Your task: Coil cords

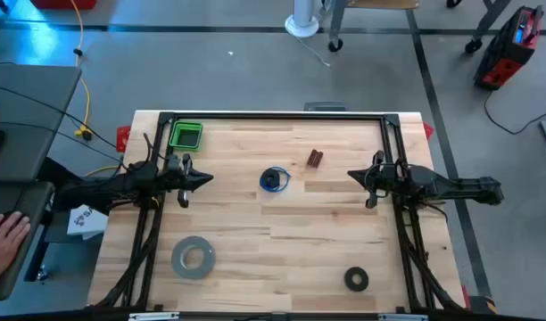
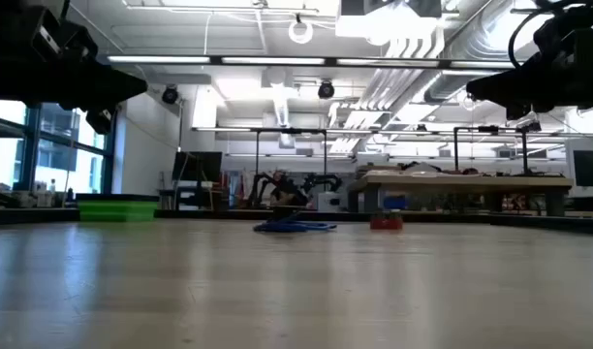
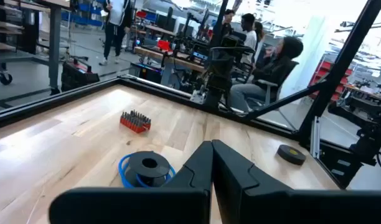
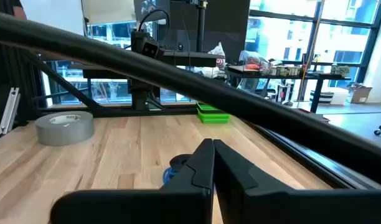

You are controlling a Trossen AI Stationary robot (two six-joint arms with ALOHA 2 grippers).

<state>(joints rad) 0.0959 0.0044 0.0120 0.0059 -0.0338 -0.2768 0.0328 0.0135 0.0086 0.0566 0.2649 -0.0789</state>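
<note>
High view: blue cord (image 1: 274,179) wound round a black spool (image 1: 272,178), lying flat mid-table, no clear long axis. Green bin (image 1: 186,135) at the far left corner, seemingly bare inside. Left gripper (image 1: 208,179) and right gripper (image 1: 351,175) either side, fingers pressed together, gripping nothing.

Low view: cord a low blue heap (image 2: 295,226).

Left wrist view: spool upright on its flange (image 3: 146,168), blue loops around.

The left gripper (image 1: 204,179) hovers above the table's left side, fingers pressed together, pointing right. The right gripper (image 1: 353,175) mirrors it on the right side, fingers also closed.
</note>
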